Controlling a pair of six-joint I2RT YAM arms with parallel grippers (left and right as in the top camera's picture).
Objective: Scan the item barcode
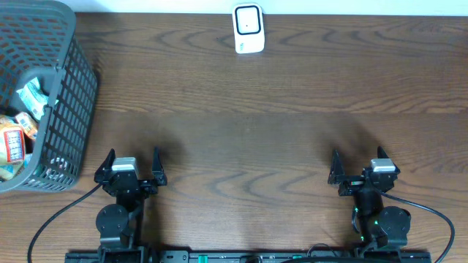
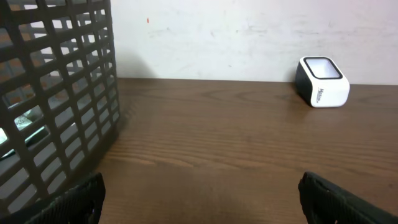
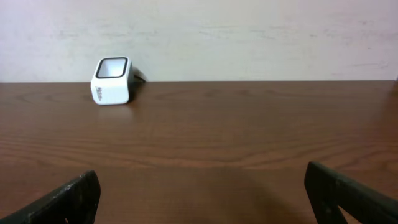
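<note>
A dark wooden table (image 1: 263, 109) fills the overhead view; two arms stand at its near edge, well apart, both pointing toward the far side; the left gripper (image 1: 134, 156) is at the near left, its fingers spread wide with only bare wood between them, and it has hold of nothing; the right gripper (image 1: 357, 156) is at the near right in the same posture, jaws wide apart and empty; in each wrist view the black fingertips (image 2: 74, 202) show only at the bottom corners, with table between them

The things to be scanned lie in the basket (image 1: 73, 88), a dark grey plastic mesh one on the left side of the table, partly cut off by the picture's left edge; its near corner is close to the left gripper but not touching it; inside are several packets (image 1: 16, 139), one orange-red, another pale green and white; no barcode can be made out on any of them

The scanner (image 1: 248, 28), a small white box with a dark-rimmed window tilted upward, stands at the far edge in the middle, just in front of the pale wall (image 3: 249, 31); it is well apart from the basket and from both grippers; the left wrist view has it far and to the right, the right wrist view far and to the left
</note>
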